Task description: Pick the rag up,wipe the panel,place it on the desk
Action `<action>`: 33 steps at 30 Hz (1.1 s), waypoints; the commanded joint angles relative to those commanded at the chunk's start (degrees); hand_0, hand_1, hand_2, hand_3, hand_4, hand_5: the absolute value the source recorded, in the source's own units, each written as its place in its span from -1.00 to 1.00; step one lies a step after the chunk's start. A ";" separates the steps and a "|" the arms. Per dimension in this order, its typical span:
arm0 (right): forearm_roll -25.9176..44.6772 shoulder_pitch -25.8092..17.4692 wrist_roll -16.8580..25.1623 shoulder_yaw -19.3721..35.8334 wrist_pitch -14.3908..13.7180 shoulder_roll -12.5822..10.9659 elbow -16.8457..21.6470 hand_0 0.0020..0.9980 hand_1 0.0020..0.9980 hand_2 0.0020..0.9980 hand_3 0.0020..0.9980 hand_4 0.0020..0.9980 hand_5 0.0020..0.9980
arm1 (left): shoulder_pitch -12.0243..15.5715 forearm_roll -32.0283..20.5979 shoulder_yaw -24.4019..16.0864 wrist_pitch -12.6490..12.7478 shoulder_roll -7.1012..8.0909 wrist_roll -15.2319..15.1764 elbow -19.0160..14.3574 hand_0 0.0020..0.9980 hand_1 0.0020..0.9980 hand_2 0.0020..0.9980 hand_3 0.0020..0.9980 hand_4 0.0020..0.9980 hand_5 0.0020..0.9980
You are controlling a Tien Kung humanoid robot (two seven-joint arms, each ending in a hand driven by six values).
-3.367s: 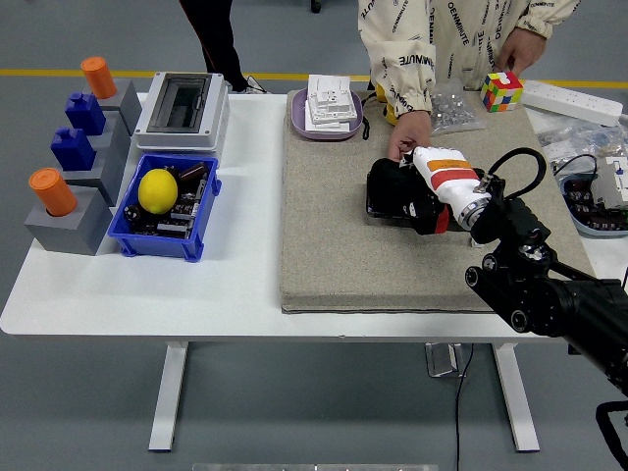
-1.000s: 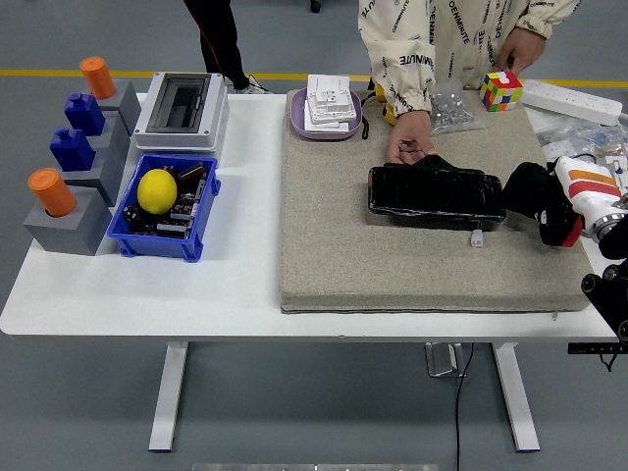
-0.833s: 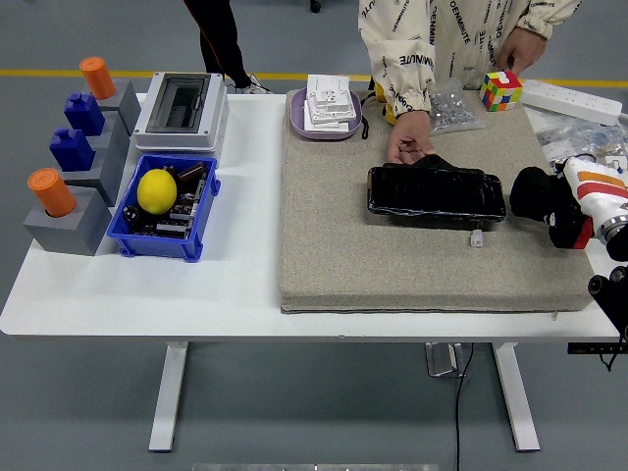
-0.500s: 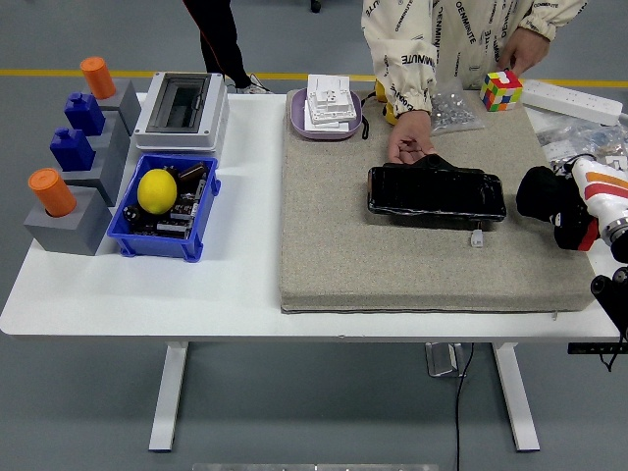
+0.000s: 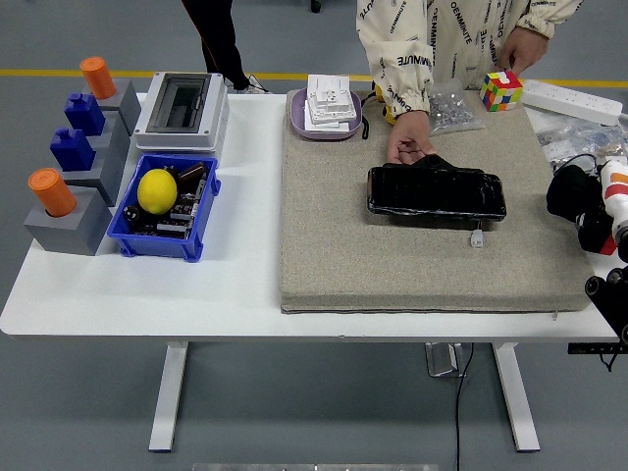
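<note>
A black glossy panel (image 5: pixel 437 193) lies flat on the grey felt mat (image 5: pixel 334 245). A person's hand (image 5: pixel 407 145) rests on its far left corner. My right hand (image 5: pixel 575 196) is off the panel's right end, at the mat's right edge, a hand's width from the panel. Its black fingers are curled round a dark bundle that looks like the rag; rag and fingers are hard to tell apart. The left arm is out of view.
A small white piece (image 5: pixel 476 237) lies just in front of the panel. A Rubik's cube (image 5: pixel 500 90), power strip (image 5: pixel 569 98) and cables sit at the back right. A blue bin (image 5: pixel 196 235) with a lemon, a grey box (image 5: pixel 182 108) and a purple tray (image 5: pixel 297 118) stand to the left.
My right hand swept from the panel's left end across it to the right, then off it and on towards the mat's right edge. The person's hand stayed on the panel.
</note>
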 joint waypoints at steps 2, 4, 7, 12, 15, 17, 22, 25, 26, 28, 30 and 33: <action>0.53 0.12 -0.39 -0.52 -0.05 0.12 0.18 -0.58 -0.36 -0.22 -0.22 0.95 -0.98 | 0.01 0.01 -0.04 0.01 0.01 0.02 0.00 0.29 0.39 0.47 0.13 0.19 -0.06; 1.38 0.26 -0.54 -1.41 0.06 0.18 0.49 -0.57 -0.36 -0.22 -0.22 0.95 -0.98 | 0.06 0.24 -0.29 0.06 0.04 0.11 0.00 0.29 0.39 0.47 0.13 0.19 -0.07; 2.19 0.44 -0.52 -2.52 0.19 0.25 1.12 -0.57 -0.36 -0.22 -0.22 0.95 -0.98 | 0.12 0.32 -0.44 0.07 0.05 0.17 0.00 0.29 0.39 0.47 0.13 0.19 -0.07; 2.34 1.05 -0.77 -3.81 0.01 1.05 1.81 -0.58 -0.36 -0.22 -0.22 0.94 -0.98 | 0.09 0.23 -0.33 0.04 0.07 0.12 0.00 0.29 0.39 0.47 0.13 0.19 -0.07; 2.42 1.32 -0.96 -4.26 -0.01 1.58 1.86 -0.58 -0.37 -0.22 -0.22 0.93 -0.98 | 0.03 0.14 -0.20 0.01 0.09 0.08 0.00 0.29 0.39 0.47 0.13 0.19 -0.07; 2.46 1.53 -1.03 -4.54 0.02 1.88 1.85 -0.58 -0.37 -0.22 -0.22 0.93 -0.98 | 0.05 0.22 -0.26 0.02 0.12 0.10 0.00 0.29 0.39 0.47 0.13 0.19 -0.07; 2.84 1.73 -0.71 -4.85 0.25 1.93 2.07 -0.58 -0.36 -0.22 -0.21 0.94 -0.99 | 0.04 0.26 -0.29 0.03 0.14 0.11 0.00 0.29 0.39 0.47 0.13 0.19 -0.07; 3.56 1.77 -0.02 -4.59 0.91 1.80 2.16 -0.58 -0.36 -0.22 -0.21 0.94 -0.99 | 0.01 0.23 -0.26 0.03 0.12 0.11 0.00 0.29 0.39 0.47 0.13 0.19 -0.07; 3.62 1.82 0.07 -4.52 1.62 1.71 2.25 -0.58 -0.36 -0.22 -0.21 0.94 -0.99 | 0.01 0.21 -0.25 0.03 0.13 0.11 0.00 0.29 0.39 0.47 0.13 0.19 -0.07; 3.62 1.91 0.31 -4.46 2.74 1.55 2.37 -0.52 -0.33 -0.17 -0.16 1.00 -0.87 | 0.06 0.26 -0.29 0.05 0.15 0.13 0.00 0.29 0.39 0.47 0.13 0.19 -0.07; 3.63 1.94 0.54 -4.39 3.48 1.46 2.42 -0.52 -0.33 -0.17 -0.16 1.00 -0.87 | 0.14 0.30 -0.33 0.06 0.17 0.15 0.00 0.29 0.39 0.47 0.13 0.19 -0.07; 3.60 1.95 0.78 -4.40 4.19 1.31 2.48 -0.52 -0.33 -0.17 -0.16 1.00 -0.87 | 0.19 0.24 -0.25 0.06 0.19 0.13 0.00 0.29 0.39 0.47 0.13 0.19 -0.07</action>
